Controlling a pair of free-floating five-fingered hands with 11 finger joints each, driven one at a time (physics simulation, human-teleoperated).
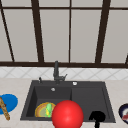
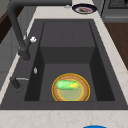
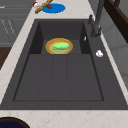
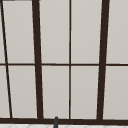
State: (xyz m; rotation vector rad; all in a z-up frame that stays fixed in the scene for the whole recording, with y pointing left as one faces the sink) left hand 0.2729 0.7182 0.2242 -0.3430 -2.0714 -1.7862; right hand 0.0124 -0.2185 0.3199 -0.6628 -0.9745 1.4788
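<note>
A large red ball (image 1: 67,115) hangs low in the front view, in front of the sink's front rim and partly covering the bowl behind it. To its right a black hand (image 1: 97,116), the right one, hovers at the sink's front edge near the shallow draining half. A yellow-rimmed wooden bowl (image 2: 70,87) lies on the floor of the deep basin, with a green and yellow vegetable (image 2: 66,84) in it. The same bowl (image 3: 59,46) appears in the right side view at the far end of the sink.
The dark sink (image 1: 88,97) has a deep basin on the left and a shallow tray on the right. A black faucet (image 1: 56,71) stands behind it. A blue plate (image 1: 10,102) with a brown stick (image 1: 4,109) is on the left counter, a dark plate (image 1: 124,113) with food on the right.
</note>
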